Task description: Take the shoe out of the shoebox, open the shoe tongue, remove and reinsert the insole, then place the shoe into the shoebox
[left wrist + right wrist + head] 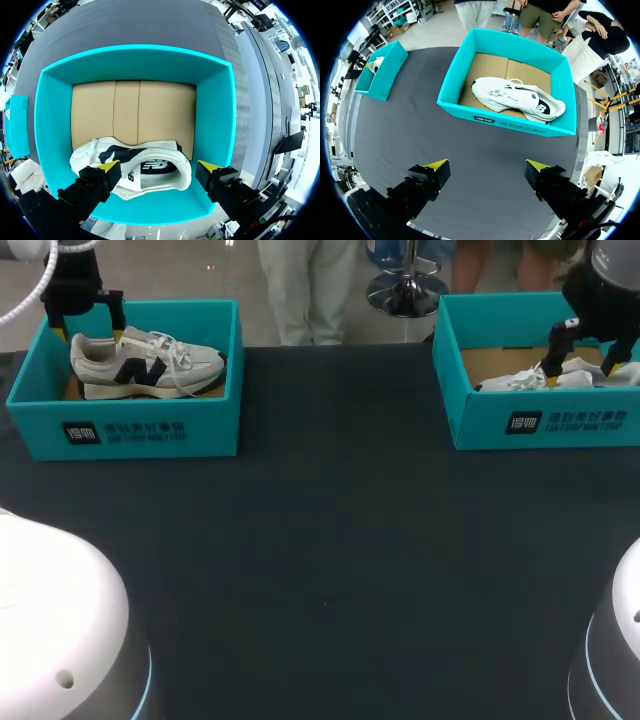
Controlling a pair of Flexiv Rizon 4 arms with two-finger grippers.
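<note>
Two teal shoeboxes stand at the back of the dark table. The left box (140, 430) holds a white shoe (145, 365) with a dark logo, toe pointing right. My left gripper (90, 332) hangs open over that box's left end. In the left wrist view its gripper (159, 167) has the shoe's heel (135, 172) showing between the spread fingers, inside the box (52, 125). The right box (540, 425) holds another white shoe (525, 380). My right gripper (578, 365) is open and raised. Its gripper (487, 167) is over bare table, with the box (520, 125) and shoe (517, 97) ahead.
The wide dark table surface (330, 560) lies between and in front of the two boxes. The left box (382, 75) also shows far off beside the right gripper. The two arm bases fill the near corners in the head view.
</note>
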